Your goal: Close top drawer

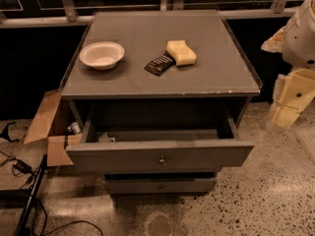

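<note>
Inventory, left to right.

1. Black cables (19,168): trailing on the speckled floor at the far left, clear of the work.
2. Open brown cardboard box (47,119): against the cabinet's left side, with one flap close to the left corner of the drawer.
3. Shallow white round bowl (102,54): on the grey cabinet top (216,77), left of centre.
4. Wide grey wooden drawer (118,156): the top one, pulled well out towards the near side. Its flat front panel carries a small round metal knob (162,159) at the centre. Something pale lies in its left inner corner, too small to identify.
5. Flat black packet (158,63) and yellow sponge block (181,52): touching each other, mid-top.
6. Narrower grey lower drawer front (162,185): beneath, nearly flush; not the target.
7. Gripper (284,113): on the cream arm at the far right edge, beside the cabinet's right side and well apart from the drawer front. It is fully open.

Handling note: the close has not begun. My judgement is that the gripper should come round to the near side and press flat near the knob. It should push straight towards the far side, centred, so the drawer does not skew, and the box flap bears watching.
</note>
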